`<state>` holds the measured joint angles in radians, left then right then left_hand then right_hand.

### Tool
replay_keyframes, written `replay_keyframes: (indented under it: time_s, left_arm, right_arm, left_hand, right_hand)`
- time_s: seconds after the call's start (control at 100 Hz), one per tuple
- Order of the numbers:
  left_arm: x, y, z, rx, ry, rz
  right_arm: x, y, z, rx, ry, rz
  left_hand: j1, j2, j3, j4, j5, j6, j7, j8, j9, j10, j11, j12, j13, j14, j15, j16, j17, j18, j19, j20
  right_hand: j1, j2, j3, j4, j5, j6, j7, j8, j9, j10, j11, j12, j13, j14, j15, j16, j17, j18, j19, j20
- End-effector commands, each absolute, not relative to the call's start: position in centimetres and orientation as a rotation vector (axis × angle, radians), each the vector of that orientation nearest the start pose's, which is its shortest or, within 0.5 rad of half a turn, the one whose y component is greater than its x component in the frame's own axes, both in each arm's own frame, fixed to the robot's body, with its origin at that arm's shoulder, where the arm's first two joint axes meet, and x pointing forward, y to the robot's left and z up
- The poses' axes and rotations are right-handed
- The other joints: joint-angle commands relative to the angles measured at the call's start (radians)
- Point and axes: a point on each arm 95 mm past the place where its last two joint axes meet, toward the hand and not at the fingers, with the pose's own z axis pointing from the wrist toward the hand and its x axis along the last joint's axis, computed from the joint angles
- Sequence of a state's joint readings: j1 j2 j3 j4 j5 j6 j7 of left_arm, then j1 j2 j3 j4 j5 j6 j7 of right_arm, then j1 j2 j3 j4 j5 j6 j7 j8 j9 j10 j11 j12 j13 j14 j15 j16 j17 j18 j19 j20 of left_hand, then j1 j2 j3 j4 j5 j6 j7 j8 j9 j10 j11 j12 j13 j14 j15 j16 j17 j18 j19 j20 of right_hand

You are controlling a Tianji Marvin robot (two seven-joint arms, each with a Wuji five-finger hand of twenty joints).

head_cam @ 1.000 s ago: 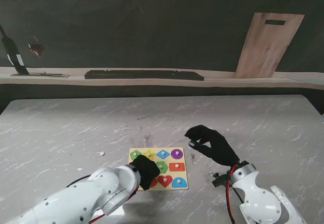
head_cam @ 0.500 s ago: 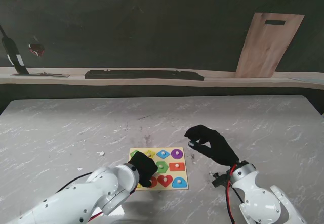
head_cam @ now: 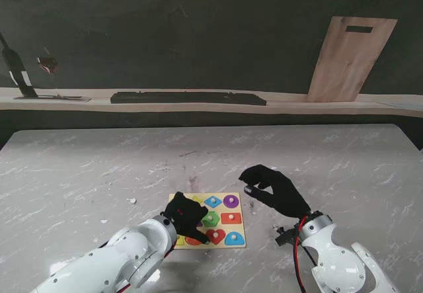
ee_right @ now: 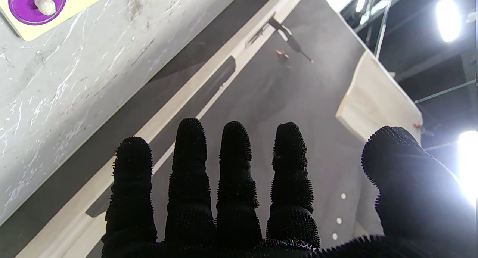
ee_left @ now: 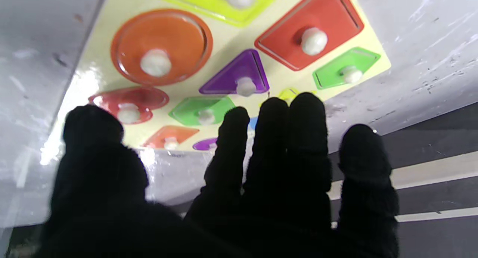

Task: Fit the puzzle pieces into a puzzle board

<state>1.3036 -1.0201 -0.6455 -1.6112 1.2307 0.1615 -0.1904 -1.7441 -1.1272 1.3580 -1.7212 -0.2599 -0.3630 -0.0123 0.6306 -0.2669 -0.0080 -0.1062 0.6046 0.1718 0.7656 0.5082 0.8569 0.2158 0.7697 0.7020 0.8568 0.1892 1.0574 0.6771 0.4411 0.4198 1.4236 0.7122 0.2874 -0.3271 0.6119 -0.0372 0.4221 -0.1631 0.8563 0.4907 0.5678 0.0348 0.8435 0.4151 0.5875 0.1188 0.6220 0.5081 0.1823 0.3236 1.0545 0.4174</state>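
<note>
Fingers (ee_left: 295, 138) of the left hand (head_cam: 184, 215) spread empty over the puzzle board (head_cam: 238, 221); the right hand (head_cam: 274, 190), open, hovers beside it. Dropping carelessly risks knocking seated pieces like the purple triangle (ee_left: 239, 73) loose.

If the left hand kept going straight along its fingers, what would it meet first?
Probably the yellow wooden puzzle board itself. The black-gloved left hand hovers over its near-left part, fingers spread and holding nothing, aimed across the seated pieces; the green hexagon piece lies closest ahead. Height above the board is unclear.
</note>
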Motion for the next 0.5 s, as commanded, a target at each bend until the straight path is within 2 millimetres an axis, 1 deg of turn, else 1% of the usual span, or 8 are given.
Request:
replay_keyframes:
  time_s: [0.0, 0.06, 0.13, 0.17, 0.32, 0.4, 0.45, 0.49]
  left_arm:
    - [37.0, -12.1, -35.4, -0.775, 2.000, -1.232]
    - [37.3, -11.8, -35.2, -0.783, 1.960, -1.276]
    - [37.7, -11.4, -34.8, -0.799, 1.912, -1.324]
    - [37.8, -11.1, -34.6, -0.814, 1.890, -1.345]
    - [38.3, -9.8, -33.6, -0.868, 1.773, -1.444]
    - [38.5, -9.1, -33.2, -0.911, 1.714, -1.514]
    - [38.6, -8.8, -33.0, -0.950, 1.671, -1.565]
    - [38.7, -8.5, -32.9, -0.984, 1.649, -1.602]
  right_arm:
    - [35.5, -0.3, -30.1, -1.789, -1.141, -2.503]
    - [35.5, -0.2, -30.1, -1.790, -1.153, -2.503]
    - [35.6, 0.0, -30.2, -1.792, -1.166, -2.502]
    - [35.6, 0.1, -30.2, -1.791, -1.176, -2.501]
    - [35.8, 0.4, -30.4, -1.786, -1.216, -2.504]
    - [35.9, 0.4, -30.5, -1.785, -1.234, -2.512]
    - [36.0, 0.5, -30.6, -1.781, -1.248, -2.521]
    - [36.1, 0.5, -30.6, -1.776, -1.261, -2.530]
  left_hand:
    - [-0.008, 0.041, -0.025, 0.037, -0.061, 0.020, -0.080, -0.042, -0.091, 0.047, -0.082, -0.045, -0.067, 0.051, -0.058, 0.015, -0.071, 0.008, -0.047, 0.017]
    - [-0.007, 0.052, -0.025, 0.038, -0.094, 0.018, -0.136, -0.064, -0.173, 0.058, -0.159, -0.100, -0.153, 0.072, -0.142, 0.016, -0.145, 0.018, -0.108, 0.007]
    - [-0.001, 0.062, -0.024, 0.040, -0.121, 0.017, -0.182, -0.080, -0.245, 0.066, -0.223, -0.150, -0.238, 0.088, -0.235, 0.004, -0.202, 0.026, -0.159, -0.009]
    - [0.004, 0.064, -0.024, 0.041, -0.129, 0.009, -0.201, -0.086, -0.279, 0.070, -0.252, -0.173, -0.281, 0.099, -0.282, -0.005, -0.221, 0.030, -0.175, -0.015]
    - [0.011, 0.066, -0.023, 0.044, -0.143, 0.020, -0.253, -0.102, -0.338, 0.072, -0.311, -0.217, -0.349, 0.119, -0.383, -0.035, -0.254, 0.029, -0.223, -0.041]
    - [0.014, 0.070, -0.022, 0.045, -0.154, 0.019, -0.277, -0.109, -0.367, 0.071, -0.337, -0.234, -0.393, 0.118, -0.440, -0.056, -0.290, 0.021, -0.276, -0.071]
    - [0.034, 0.061, -0.018, 0.047, -0.155, 0.020, -0.287, -0.111, -0.387, 0.070, -0.356, -0.246, -0.425, 0.109, -0.479, -0.072, -0.312, 0.020, -0.311, -0.093]
    - [0.056, 0.059, -0.015, 0.050, -0.160, 0.020, -0.306, -0.117, -0.417, 0.072, -0.380, -0.262, -0.463, 0.093, -0.525, -0.091, -0.338, 0.014, -0.359, -0.125]
  right_hand:
    - [0.001, 0.020, -0.020, 0.010, 0.001, -0.010, 0.012, 0.007, 0.015, -0.011, 0.007, 0.005, 0.008, -0.013, 0.017, 0.006, -0.013, -0.010, 0.018, 0.008]
    - [0.000, 0.019, -0.020, 0.009, 0.002, -0.009, 0.012, 0.007, 0.014, -0.010, 0.006, 0.004, 0.008, -0.014, 0.016, 0.006, -0.013, -0.010, 0.018, 0.008]
    - [-0.002, 0.018, -0.020, 0.009, 0.003, -0.010, 0.012, 0.007, 0.015, -0.010, 0.006, 0.004, 0.008, -0.013, 0.016, 0.005, -0.014, -0.009, 0.018, 0.008]
    - [-0.004, 0.018, -0.020, 0.009, 0.002, -0.012, 0.011, 0.007, 0.014, -0.010, 0.006, 0.004, 0.008, -0.014, 0.016, 0.005, -0.014, -0.009, 0.018, 0.008]
    - [-0.020, 0.016, -0.019, 0.008, 0.003, -0.016, 0.009, 0.007, 0.012, -0.014, 0.003, 0.003, 0.012, -0.015, 0.014, 0.005, -0.014, -0.009, 0.017, 0.008]
    - [-0.029, 0.011, -0.015, 0.007, -0.003, -0.020, 0.006, 0.006, 0.004, -0.012, -0.003, 0.000, 0.013, -0.016, 0.013, 0.005, -0.014, -0.009, 0.017, 0.008]
    - [-0.036, 0.008, -0.013, 0.007, -0.013, -0.025, 0.003, 0.005, -0.003, -0.014, -0.006, 0.000, 0.013, -0.018, 0.012, 0.005, -0.013, -0.009, 0.018, 0.008]
    - [-0.040, 0.004, -0.010, 0.006, -0.017, -0.026, 0.002, 0.005, -0.011, -0.016, -0.009, -0.001, 0.014, -0.020, 0.011, 0.005, -0.012, -0.010, 0.017, 0.008]
